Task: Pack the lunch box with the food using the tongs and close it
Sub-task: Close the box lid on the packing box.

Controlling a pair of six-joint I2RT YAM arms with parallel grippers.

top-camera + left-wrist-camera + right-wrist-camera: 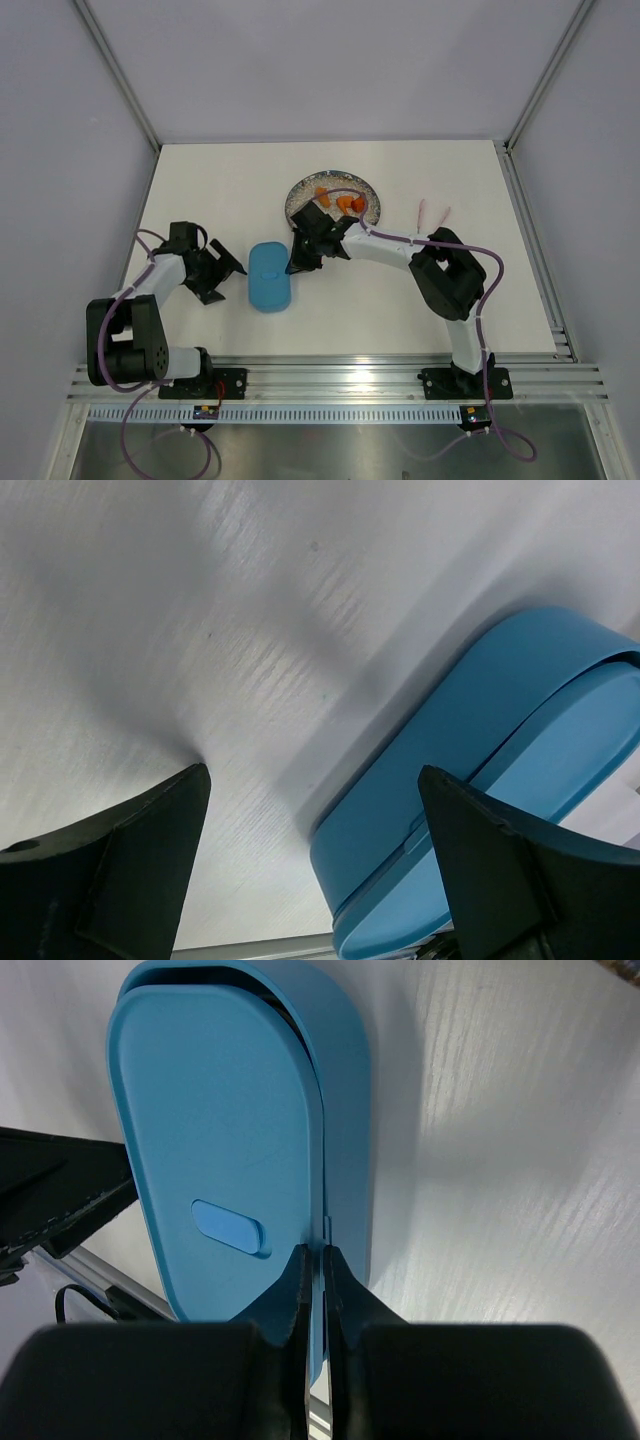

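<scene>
right end effector is pressed almost together, pinching the thin long edge of the lid. only the fingertips are on the rim and nothing else is in the grip. the lid sits over the lunch box but not flush: the right wrist view shows a dark gap at its far end, and the left wrist view shows it slightly offset from the box body.

left end effector is spread wide and holds nothing. it sits low over the surface, just beside the box's left side. one finger is near the box wall, but we can't tell if it touches.

the box lies mid-surface between the two arms. the food, orange chunks at least, is on the round plate just behind the box. the tongs lie on the surface right of the plate, well apart from both end effectors.

our read is that nothing is packed yet and this is the lid-off step. next we need the right arm to lift the lid clear without dragging the box, and the spread left end effector looks placed to brace it. the pinch on the rim is shallow, so the lid could pivot or slip. after that we set the lid aside and go for the tongs.
</scene>
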